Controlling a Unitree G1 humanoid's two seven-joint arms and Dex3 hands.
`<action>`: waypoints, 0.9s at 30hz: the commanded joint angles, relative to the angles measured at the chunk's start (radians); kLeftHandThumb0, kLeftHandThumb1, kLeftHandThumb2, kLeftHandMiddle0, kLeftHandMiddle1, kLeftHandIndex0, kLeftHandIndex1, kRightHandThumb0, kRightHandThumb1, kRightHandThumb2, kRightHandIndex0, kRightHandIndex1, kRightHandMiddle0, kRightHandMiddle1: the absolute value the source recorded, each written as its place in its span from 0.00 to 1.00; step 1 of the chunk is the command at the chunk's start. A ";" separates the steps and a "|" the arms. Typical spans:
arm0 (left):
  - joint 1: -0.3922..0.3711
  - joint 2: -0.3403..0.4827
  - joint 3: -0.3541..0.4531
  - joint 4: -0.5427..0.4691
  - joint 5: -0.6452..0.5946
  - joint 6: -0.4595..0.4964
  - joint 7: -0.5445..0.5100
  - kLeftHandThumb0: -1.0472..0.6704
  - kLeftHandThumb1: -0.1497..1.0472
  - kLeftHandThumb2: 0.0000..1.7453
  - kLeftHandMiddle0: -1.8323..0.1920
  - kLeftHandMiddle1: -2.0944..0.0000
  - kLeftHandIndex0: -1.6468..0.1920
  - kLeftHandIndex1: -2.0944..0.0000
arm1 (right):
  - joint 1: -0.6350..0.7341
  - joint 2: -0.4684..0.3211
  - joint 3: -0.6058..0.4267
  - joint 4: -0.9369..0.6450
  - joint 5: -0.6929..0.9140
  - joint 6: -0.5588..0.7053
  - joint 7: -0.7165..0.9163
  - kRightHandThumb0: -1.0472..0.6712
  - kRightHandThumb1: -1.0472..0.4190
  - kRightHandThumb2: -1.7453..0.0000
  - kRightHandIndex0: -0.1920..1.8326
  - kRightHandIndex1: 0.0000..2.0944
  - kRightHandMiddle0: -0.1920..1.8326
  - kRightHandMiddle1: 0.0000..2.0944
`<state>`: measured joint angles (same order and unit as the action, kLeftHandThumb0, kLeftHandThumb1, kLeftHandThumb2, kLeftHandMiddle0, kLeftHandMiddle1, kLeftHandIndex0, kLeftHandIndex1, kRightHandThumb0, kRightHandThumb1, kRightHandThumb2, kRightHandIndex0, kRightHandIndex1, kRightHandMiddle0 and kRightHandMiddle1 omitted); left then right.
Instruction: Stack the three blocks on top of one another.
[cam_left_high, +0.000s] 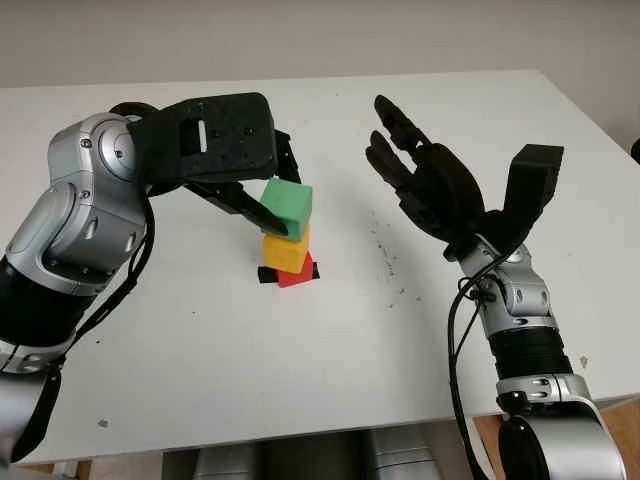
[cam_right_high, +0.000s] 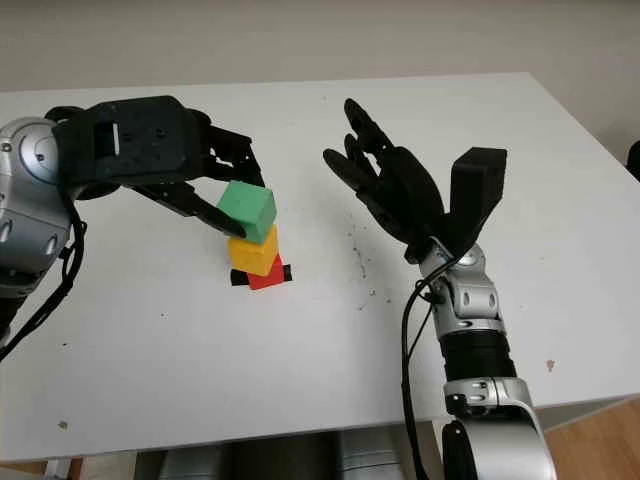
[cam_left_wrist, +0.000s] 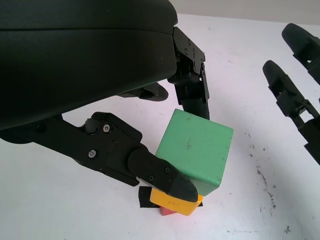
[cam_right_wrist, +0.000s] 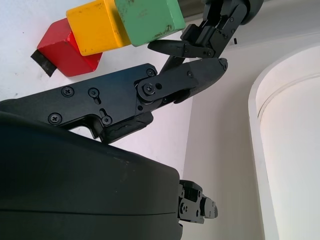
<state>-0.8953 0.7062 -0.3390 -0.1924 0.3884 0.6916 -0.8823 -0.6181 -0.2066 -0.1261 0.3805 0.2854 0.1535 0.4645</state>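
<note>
White worktop carries a marker w/ red block, yellow block stacked on it. Left hand is closed on green block, set tilted atop yellow. Right hand is held open nearby. Step judged: final placement; next, block to be squared, then fingers released gently.

Green block, yellow block, red block, white table.
</note>
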 joint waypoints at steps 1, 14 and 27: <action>0.004 -0.002 0.008 -0.001 0.001 0.005 0.005 0.41 0.93 0.03 0.73 0.98 0.71 0.16 | 0.007 -0.004 -0.004 -0.025 0.007 0.004 0.001 0.23 0.02 0.97 0.00 0.00 0.07 0.03; 0.005 -0.010 0.006 0.018 -0.012 -0.024 0.011 0.41 0.92 0.03 0.72 0.97 0.69 0.14 | 0.006 -0.005 -0.001 -0.025 -0.001 -0.003 0.002 0.23 0.02 0.97 0.00 0.00 0.07 0.03; 0.013 -0.028 0.015 0.051 -0.006 -0.050 0.044 0.37 0.92 0.03 0.71 0.97 0.69 0.20 | 0.004 -0.003 -0.003 -0.024 0.006 0.004 0.005 0.23 0.02 0.97 0.00 0.00 0.08 0.03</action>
<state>-0.8891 0.6850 -0.3389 -0.1404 0.3800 0.6338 -0.8471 -0.6158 -0.2068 -0.1257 0.3739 0.2840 0.1564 0.4658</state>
